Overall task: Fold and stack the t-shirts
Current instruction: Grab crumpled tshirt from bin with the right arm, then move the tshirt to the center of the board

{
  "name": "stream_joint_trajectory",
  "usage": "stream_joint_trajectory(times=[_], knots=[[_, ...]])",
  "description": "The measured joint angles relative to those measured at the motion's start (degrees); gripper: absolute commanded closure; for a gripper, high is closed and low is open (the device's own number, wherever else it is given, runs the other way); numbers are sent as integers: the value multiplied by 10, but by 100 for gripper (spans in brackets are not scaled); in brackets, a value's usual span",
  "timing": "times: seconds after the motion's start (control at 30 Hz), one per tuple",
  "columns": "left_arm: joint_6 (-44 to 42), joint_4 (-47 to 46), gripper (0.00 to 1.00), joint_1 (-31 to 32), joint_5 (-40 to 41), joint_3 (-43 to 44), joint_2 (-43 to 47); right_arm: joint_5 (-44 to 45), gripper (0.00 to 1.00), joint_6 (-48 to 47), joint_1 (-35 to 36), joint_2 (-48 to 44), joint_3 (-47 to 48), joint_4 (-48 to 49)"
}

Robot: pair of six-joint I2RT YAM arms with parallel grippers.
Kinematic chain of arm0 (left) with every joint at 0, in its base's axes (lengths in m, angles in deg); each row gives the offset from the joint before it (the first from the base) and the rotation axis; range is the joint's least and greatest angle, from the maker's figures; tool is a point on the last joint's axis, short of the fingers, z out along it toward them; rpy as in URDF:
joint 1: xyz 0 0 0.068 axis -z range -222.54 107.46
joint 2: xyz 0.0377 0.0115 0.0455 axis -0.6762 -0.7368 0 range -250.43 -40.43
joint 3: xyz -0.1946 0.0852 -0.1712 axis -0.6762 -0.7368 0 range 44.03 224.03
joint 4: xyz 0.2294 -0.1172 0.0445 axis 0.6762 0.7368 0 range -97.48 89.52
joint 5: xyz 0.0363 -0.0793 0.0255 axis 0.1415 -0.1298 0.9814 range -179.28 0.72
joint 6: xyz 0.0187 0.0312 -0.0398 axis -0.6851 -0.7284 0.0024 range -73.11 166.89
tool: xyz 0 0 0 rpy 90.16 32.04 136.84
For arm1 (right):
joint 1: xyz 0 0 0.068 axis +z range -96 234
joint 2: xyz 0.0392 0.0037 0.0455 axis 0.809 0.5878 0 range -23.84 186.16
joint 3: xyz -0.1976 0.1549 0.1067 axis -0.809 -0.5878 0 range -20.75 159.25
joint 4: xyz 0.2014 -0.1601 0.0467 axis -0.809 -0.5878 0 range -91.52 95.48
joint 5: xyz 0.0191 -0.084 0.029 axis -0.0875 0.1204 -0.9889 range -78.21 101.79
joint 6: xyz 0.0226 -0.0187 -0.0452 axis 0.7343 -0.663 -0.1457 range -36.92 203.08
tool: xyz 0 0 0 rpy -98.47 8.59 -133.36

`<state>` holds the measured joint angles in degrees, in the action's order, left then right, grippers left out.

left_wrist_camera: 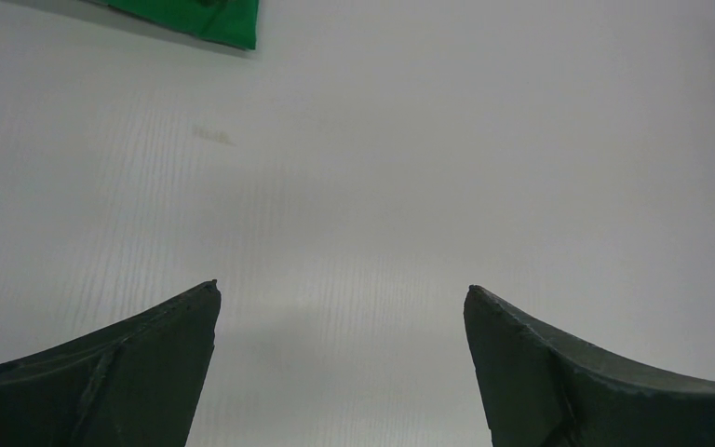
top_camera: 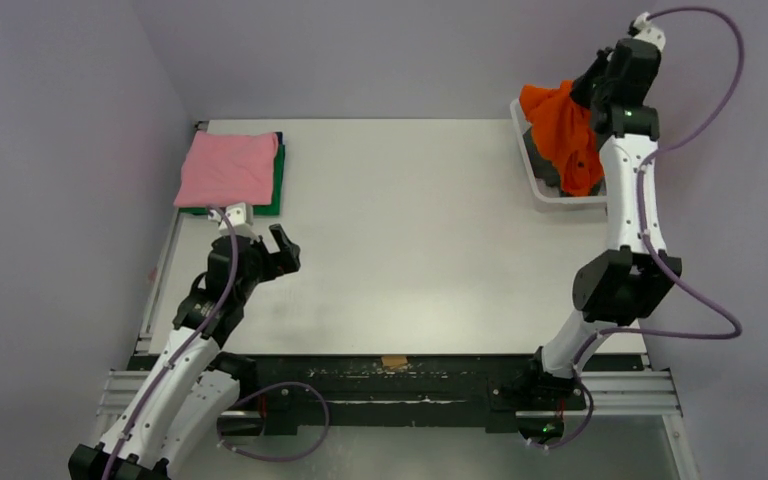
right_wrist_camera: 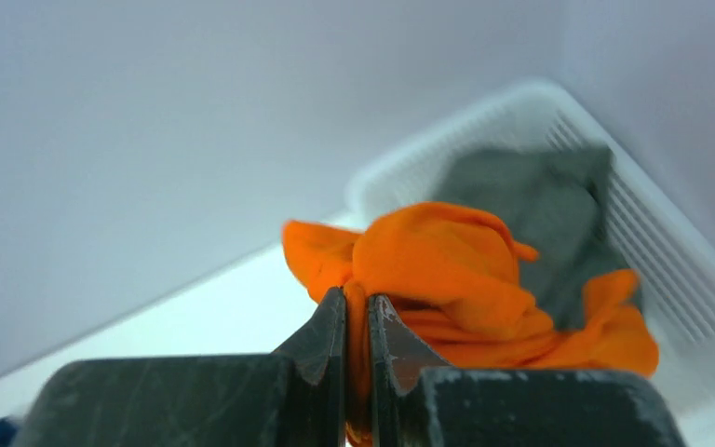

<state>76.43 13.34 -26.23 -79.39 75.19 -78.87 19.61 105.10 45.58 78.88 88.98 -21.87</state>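
I have the orange t-shirt (right_wrist_camera: 447,270) pinched in the right gripper (right_wrist_camera: 357,317), its jaws closed tight on a bunched fold. It is held up above the white basket (top_camera: 560,197) at the far right of the table (top_camera: 410,230), and the rest of the cloth hangs down into the basket. I judge it's held that high so the hem can clear the basket wall on the way out. The dark grey t-shirt (right_wrist_camera: 531,205) lies crumpled in the basket under it, touching the orange cloth — it could snag and drag along. The stack is in the far left corner, with the pink t-shirt (top_camera: 228,168) folded on top of the green t-shirt (top_camera: 275,185). The left gripper (top_camera: 282,250) hovers over the table just on the near side of that stack — jaws wide apart, holding nothing. Parked there, it's out of the right arm's way.
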Motion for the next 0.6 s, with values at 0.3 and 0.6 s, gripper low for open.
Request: stream_joint_trajectory(times=[0.3,0.6], knots=[[10,14,0,0,-23,0,52,-166,100,-23,173,-69,179,-5],[81,87,0,0,0,6,78,-385,100,-15,302,-84,94,23]])
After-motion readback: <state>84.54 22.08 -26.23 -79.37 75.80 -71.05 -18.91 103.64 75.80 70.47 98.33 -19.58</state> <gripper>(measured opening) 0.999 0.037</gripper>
